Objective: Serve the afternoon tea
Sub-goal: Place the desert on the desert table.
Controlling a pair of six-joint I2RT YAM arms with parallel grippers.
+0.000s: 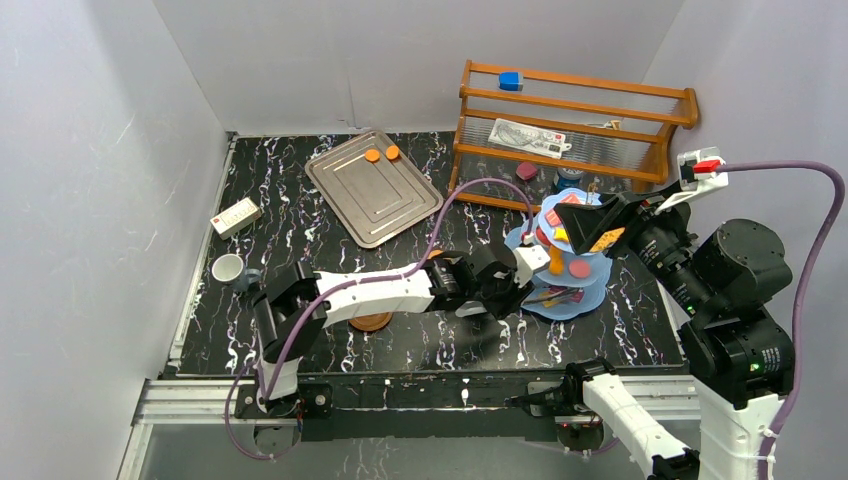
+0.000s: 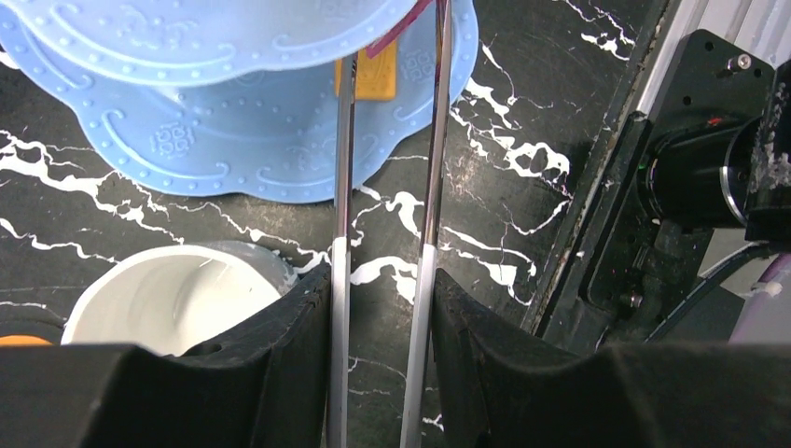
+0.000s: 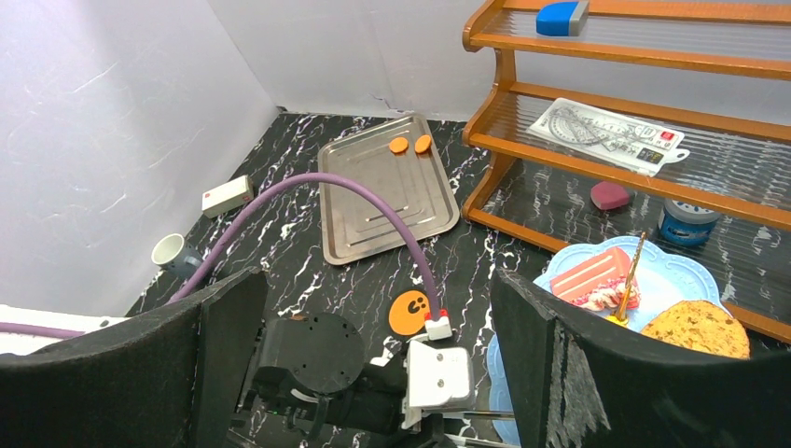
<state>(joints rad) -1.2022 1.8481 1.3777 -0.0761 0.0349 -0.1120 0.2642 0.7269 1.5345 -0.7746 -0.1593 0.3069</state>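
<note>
Black fingers of the left gripper (image 2: 381,289) clamp a pair of metal tongs (image 2: 432,187), whose 2 blades reach over the black marble table (image 2: 522,112) to the light-blue 3-tier stand (image 2: 233,159). Between the blade ends, on the lower of the 2 tiers seen from that wrist, sits an orange-yellow pastry (image 2: 378,79); whether the blades pinch it I cannot tell. A white mug (image 2: 168,299) stands just beside the stand's bottom tier.

The right gripper (image 3: 378,308) hangs above the stand, jaws spread wide with nothing between them. On the top tier lie a pink cake slice (image 3: 592,273) and a cookie (image 3: 695,329). A second white mug (image 1: 227,267) stands near the table's left edge, well apart from the stand. 2 small orange pieces (image 1: 372,155) lie on the silver tray (image 1: 370,200).
</note>
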